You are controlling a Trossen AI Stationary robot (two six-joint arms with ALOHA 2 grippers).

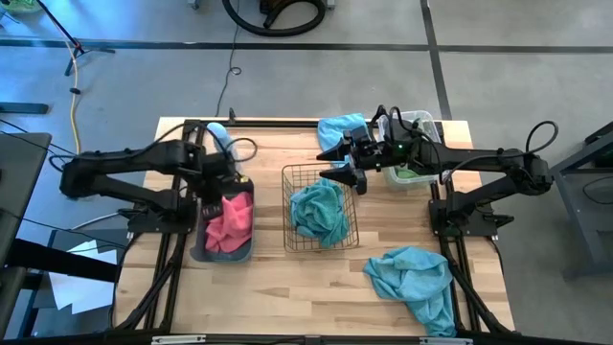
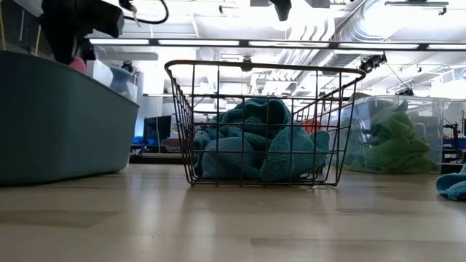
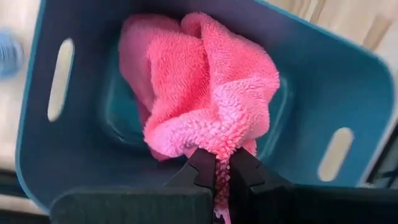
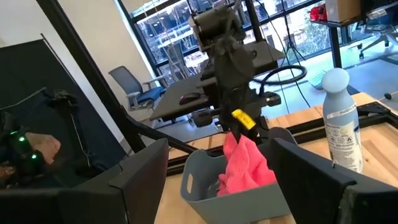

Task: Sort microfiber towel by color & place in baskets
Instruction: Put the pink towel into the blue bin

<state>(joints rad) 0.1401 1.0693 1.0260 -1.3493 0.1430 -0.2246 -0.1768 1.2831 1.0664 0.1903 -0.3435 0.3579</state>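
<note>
on the table, left pincer pinches fuzzy pink towel.

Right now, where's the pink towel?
In the high view the pink towel sits in the grey-blue tub on the table's left side, left of the wire basket. The left end effector is shut on a fold of it.

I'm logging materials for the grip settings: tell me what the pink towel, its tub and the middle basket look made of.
Pink towel: soft looped microfiber, going by its fuzzy pile; the left gripper is shut on it. Tub: smooth blue-grey moulded plastic, seemingly, with cut-out handle slots. Wire basket: thin metal wire grid, probably coated dark copper.
</note>
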